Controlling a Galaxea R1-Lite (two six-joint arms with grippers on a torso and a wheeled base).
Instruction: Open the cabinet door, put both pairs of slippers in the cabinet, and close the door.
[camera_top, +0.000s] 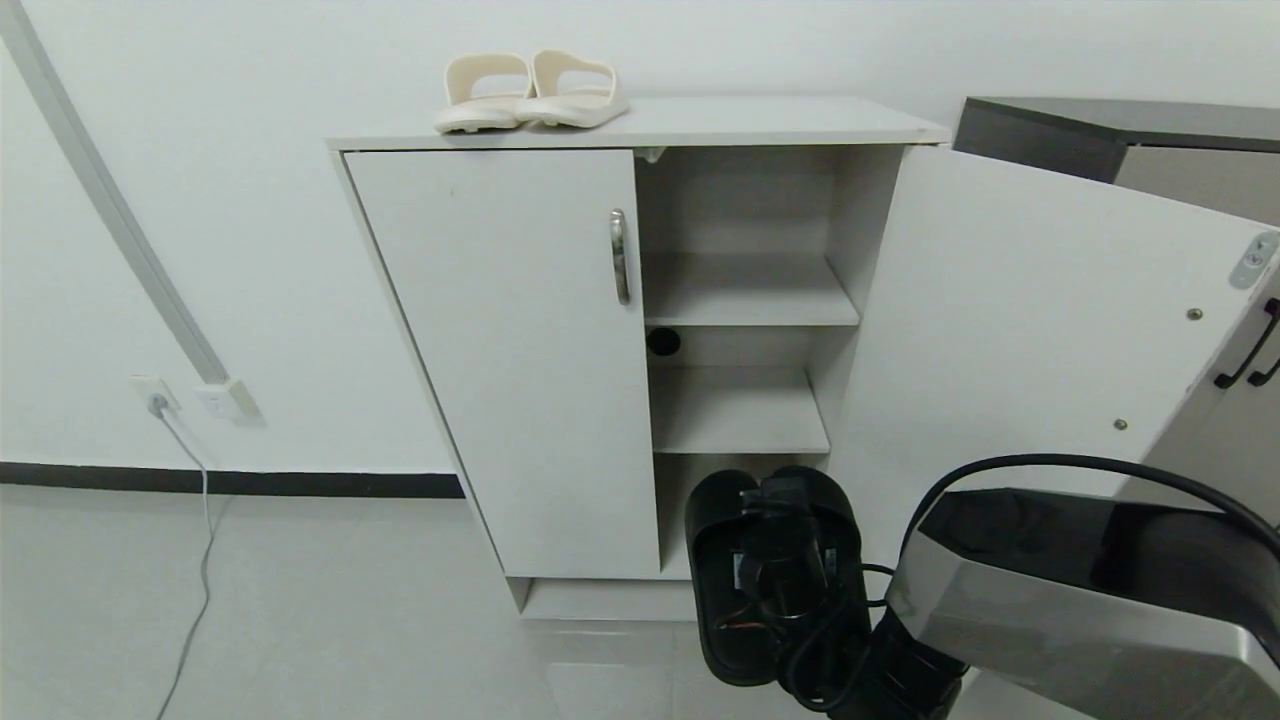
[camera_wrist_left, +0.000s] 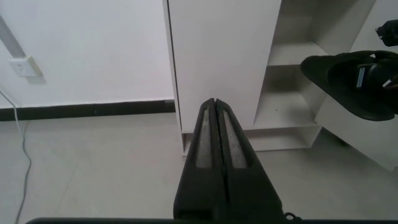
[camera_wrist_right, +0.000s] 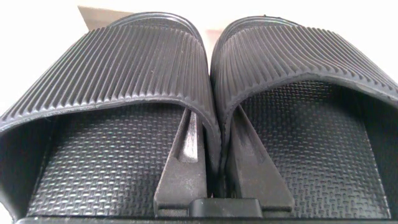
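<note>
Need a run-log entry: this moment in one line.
right gripper shut on black ribbed rubber slippers, before open white cabinet | left gripper shut, empty | cream slide slippers atop cabinet

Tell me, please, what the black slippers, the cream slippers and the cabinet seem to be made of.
Black slippers: likely soft rubber or foam, matte; ribbed straps, textured footbeds. Cream slippers: probably similar moulded foam, smooth. Cabinet: seemingly white laminated board, matte panels; handle looks metal, shiny.

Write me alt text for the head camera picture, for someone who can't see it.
The right gripper holds a pair of black slippers low in front of a white cabinet, whose right door stands open and left door is shut. A pair of cream slippers sits on the cabinet's top.
</note>
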